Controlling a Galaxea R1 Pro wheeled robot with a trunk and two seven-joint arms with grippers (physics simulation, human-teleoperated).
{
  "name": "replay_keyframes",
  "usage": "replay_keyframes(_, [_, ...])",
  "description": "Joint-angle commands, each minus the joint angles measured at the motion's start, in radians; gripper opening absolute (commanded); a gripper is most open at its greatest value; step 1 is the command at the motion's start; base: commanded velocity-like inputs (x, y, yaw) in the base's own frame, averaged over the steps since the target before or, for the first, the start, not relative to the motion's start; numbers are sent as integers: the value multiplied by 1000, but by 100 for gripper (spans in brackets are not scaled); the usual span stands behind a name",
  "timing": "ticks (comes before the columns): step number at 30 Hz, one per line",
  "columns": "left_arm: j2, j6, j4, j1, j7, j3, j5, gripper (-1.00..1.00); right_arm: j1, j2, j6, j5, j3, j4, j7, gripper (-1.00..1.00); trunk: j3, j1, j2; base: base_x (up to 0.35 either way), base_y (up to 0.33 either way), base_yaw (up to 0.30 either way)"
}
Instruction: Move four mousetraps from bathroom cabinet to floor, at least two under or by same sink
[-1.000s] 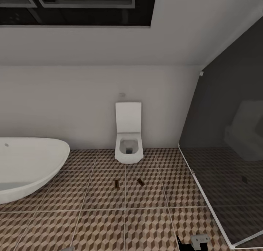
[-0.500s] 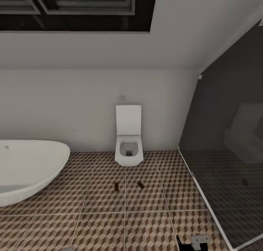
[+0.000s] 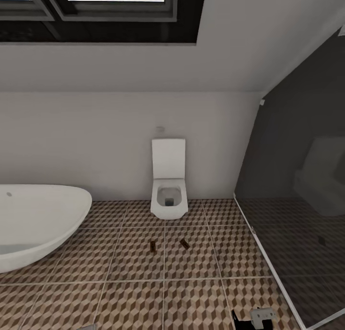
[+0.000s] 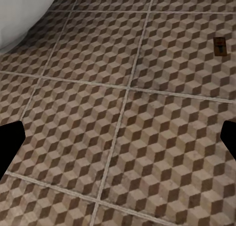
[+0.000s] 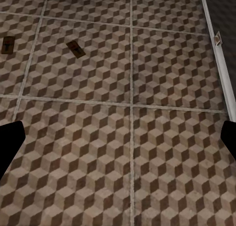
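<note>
Two mousetraps lie flat on the patterned bathroom floor (image 3: pixel 120 301) in front of the toilet, one (image 3: pixel 153 245) left of the other (image 3: pixel 184 243), about a tile apart. The right wrist view looks down on both traps (image 5: pixel 8 44) (image 5: pixel 74 48), and one trap (image 4: pixel 220 45) appears in the left wrist view. My left gripper (image 4: pixel 118 142) is open over bare tiles, its dark fingers (image 4: pixel 10 142) wide apart. My right gripper (image 5: pixel 118 142) is open too, with nothing between its fingers (image 5: pixel 228 140). The other traps, the cabinet and the sink are out of view.
A white toilet (image 3: pixel 168 186) stands against the far wall. A white oval bathtub (image 3: pixel 38 219) takes up the left side. A dark glass shower wall (image 3: pixel 297 186) with a pale threshold (image 5: pixel 219 53) bounds the floor on the right. Part of my right arm (image 3: pixel 261 315) shows at the bottom.
The head camera has tilted up a little, so the whole picture sits slightly lower. Both traps lie where they were on the floor.
</note>
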Motion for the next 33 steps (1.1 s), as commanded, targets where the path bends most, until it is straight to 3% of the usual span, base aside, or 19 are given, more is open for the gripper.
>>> replay_keyframes(1, [-1, -3, 3, -1, 5, -9, 1, 100, -1, -1, -3, -10, 9, 0, -3, 100, -2, 1, -2, 0, 0, 0])
replay_keyframes(11, [3, 17, 5, 10, 7, -9, -1, 100, -1, -8, 4, -15, 2, 1, -7, 100, -2, 1, -2, 0, 0, 0])
replay_keyframes(15, [15, 49, 6, 59, 8, -7, -1, 100, 0, -34, 8, -16, 1, 53, -6, 100, -2, 1, -2, 0, 0, 0])
replay_keyframes(17, [21, 57, 6, 107, 8, -7, -1, 100, 1, -54, 9, -22, 0, 131, -4, 100, -2, 1, -2, 0, 0, 0])
replay_keyframes(23, [29, 105, 6, 207, 8, -7, 1, 100, 43, -67, 31, -100, 2, 184, -3, 100, -2, 1, -2, 0, 0, 0])
replay_keyframes(26, [30, 186, 6, 242, 7, -5, 2, 100, 68, -67, 121, -117, 3, 188, 0, 100, -2, 1, -2, 0, 0, 0])
replay_keyframes(31, [25, 252, 6, 257, 7, -1, 5, 100, 75, -68, 346, -123, 2, 189, 1, 100, -2, 1, -2, 0, 0, 0])
replay_keyframes(33, [24, 277, 6, 259, 7, 0, 6, 100, 83, -68, 396, -124, 1, 189, 1, 100, -2, 1, -2, 0, 0, 0])
